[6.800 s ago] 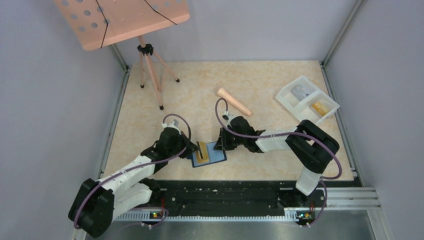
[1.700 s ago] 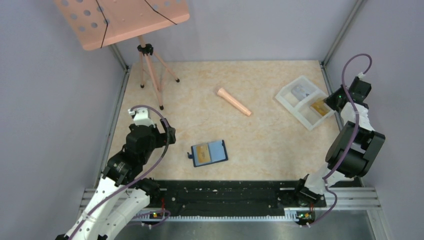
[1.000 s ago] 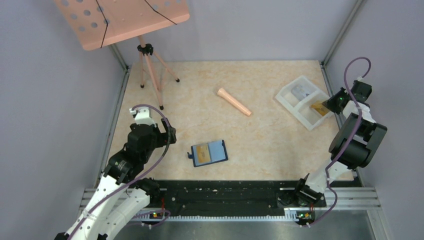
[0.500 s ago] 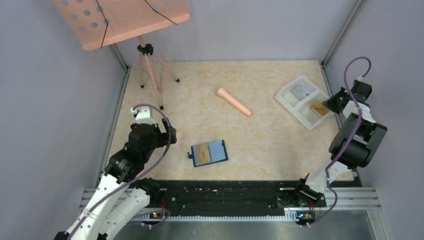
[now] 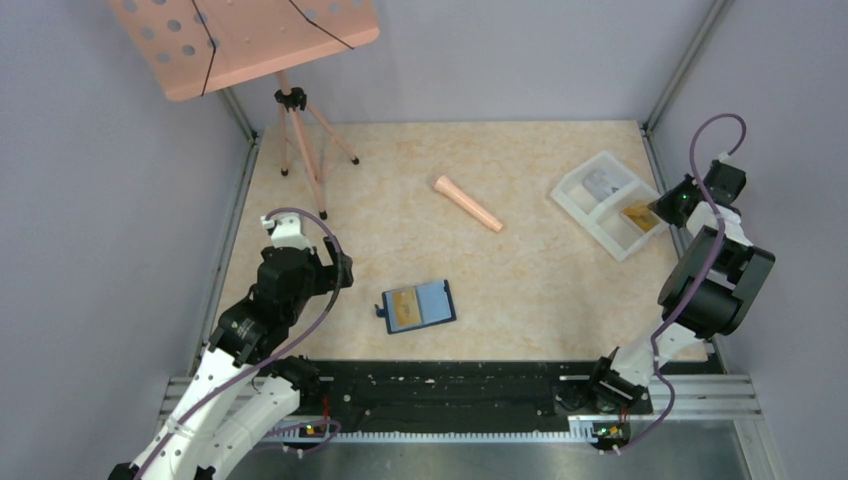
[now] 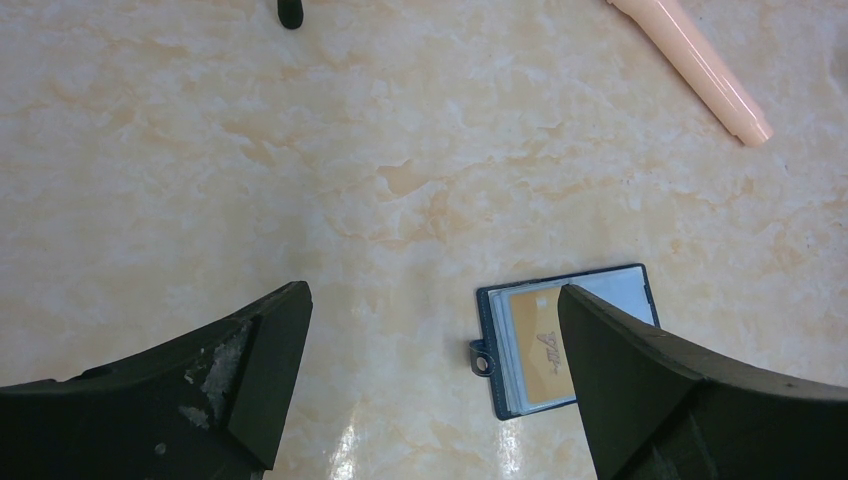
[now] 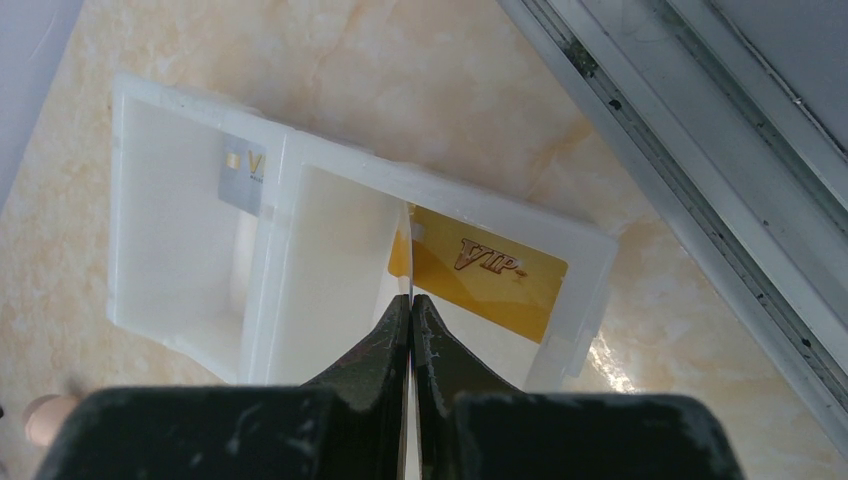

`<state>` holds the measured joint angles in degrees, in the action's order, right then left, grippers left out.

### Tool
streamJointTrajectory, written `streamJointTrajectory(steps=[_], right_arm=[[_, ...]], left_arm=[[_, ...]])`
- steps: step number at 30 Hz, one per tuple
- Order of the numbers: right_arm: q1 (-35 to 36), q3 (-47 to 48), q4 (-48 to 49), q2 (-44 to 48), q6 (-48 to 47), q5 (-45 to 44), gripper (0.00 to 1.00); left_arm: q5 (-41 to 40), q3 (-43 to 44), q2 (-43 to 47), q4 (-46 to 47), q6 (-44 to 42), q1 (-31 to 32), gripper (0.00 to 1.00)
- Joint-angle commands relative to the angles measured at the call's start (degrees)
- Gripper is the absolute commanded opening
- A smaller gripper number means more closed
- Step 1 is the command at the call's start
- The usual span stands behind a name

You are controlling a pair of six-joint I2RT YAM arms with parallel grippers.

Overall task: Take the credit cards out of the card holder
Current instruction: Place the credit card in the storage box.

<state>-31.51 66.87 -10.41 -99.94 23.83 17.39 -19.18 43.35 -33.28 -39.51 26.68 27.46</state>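
Note:
The dark navy card holder (image 5: 418, 306) lies open on the table, a tan-gold credit card (image 5: 404, 308) in its left pocket. In the left wrist view the card holder (image 6: 610, 290) sits partly behind the right finger. My left gripper (image 5: 340, 272) hovers open to its left, with nothing between its fingers (image 6: 432, 292). My right gripper (image 5: 668, 205) is over the white tray's near compartment. Its jaws (image 7: 411, 298) are shut on a thin credit card (image 7: 410, 250) seen edge-on. A gold card (image 7: 490, 275) lies in that compartment and a grey-silver card (image 7: 243, 170) in the other.
The white two-compartment tray (image 5: 576, 205) stands at the far right beside a metal rail (image 7: 680, 150) and the wall. A peach cylinder (image 5: 467, 203) lies mid-table. A tripod music stand (image 5: 295, 130) is at the back left.
Both arms have pulled back from the card holder, where they were earlier. The right gripper now hangs over the tray. Over the last second only the right gripper has moved, slightly to the right.

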Motion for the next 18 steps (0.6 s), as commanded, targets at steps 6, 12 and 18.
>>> streamJointTrajectory(steps=[6, 12, 18], right_arm=[[-1.0, 1.8, 1.6, -0.8, 1.7, -2.3, 0.10], [-0.9, 2.2, 1.5, -0.7, 2.6, -3.0, 0.12], [-0.9, 3.3, 1.5, -1.3, 3.6, -3.3, 0.14]], left_arm=[[-0.7, 0.4, 0.0, 0.9, 0.1, -0.2, 0.99], [-0.8, 0.4, 0.0, 0.8, 0.3, -0.2, 0.99], [-0.8, 0.4, 0.0, 0.8, 0.5, -0.2, 0.99]])
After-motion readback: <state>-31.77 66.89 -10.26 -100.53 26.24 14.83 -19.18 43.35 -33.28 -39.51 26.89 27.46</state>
